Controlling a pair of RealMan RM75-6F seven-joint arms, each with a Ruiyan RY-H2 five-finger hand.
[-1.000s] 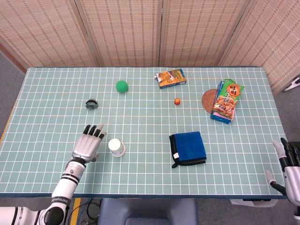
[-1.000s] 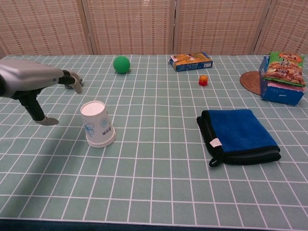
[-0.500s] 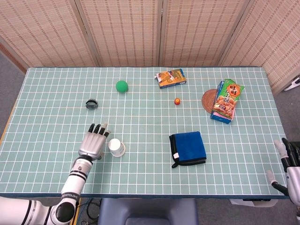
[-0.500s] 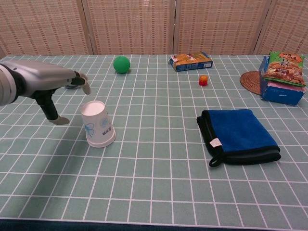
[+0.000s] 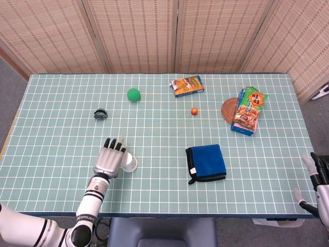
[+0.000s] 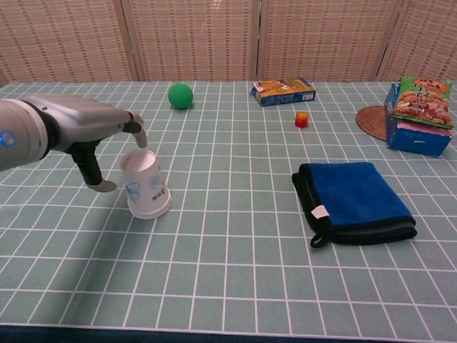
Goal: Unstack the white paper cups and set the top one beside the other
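Note:
The white paper cups [image 6: 146, 184] stand stacked and upside down on the table, with a blue print on the side; in the head view the stack [image 5: 128, 162] is partly covered by my left hand. My left hand [image 5: 110, 159] [image 6: 100, 136] is open, fingers spread, right at the cups' left side and reaching over the top; I cannot tell whether it touches them. My right hand [image 5: 317, 181] hangs open at the table's front right corner, far from the cups and holding nothing.
A folded blue cloth [image 6: 354, 198] lies to the right of the cups. Farther back are a green ball [image 6: 181, 95], a black ring [image 5: 100, 113], a snack box [image 6: 282, 91], a small orange cap [image 6: 302, 118], and a snack bag [image 6: 421, 103] beside a woven coaster [image 6: 371, 118].
My left hand has slid to the right across the table and closed in on the cup stack. The cups and my right hand have barely moved.

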